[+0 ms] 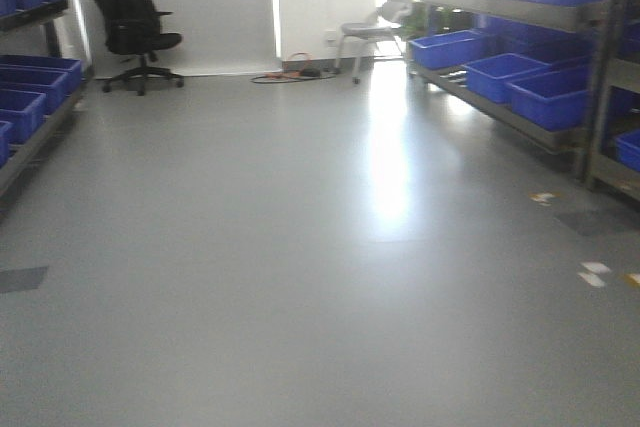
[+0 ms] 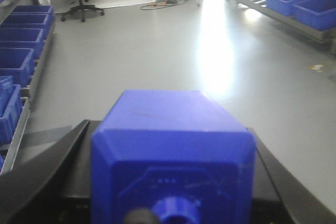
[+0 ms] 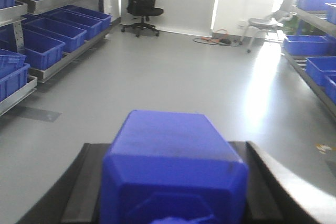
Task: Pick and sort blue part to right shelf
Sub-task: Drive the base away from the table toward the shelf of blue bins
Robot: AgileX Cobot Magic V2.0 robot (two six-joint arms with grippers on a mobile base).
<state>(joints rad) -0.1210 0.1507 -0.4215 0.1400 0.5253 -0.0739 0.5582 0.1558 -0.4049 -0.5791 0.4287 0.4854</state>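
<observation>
Blue part (image 2: 170, 150), squat, sloped shoulders, clamped by left gripper (image 2: 168, 127); right gripper (image 3: 167, 144) clamps a 2nd part (image 3: 173, 169).

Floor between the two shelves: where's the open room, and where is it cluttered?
The floor is bare down the middle, between the left shelf and right shelf. Clutter sits at the far wall: office chair, cables, grey chair. Both shelves are packed with bins.
</observation>
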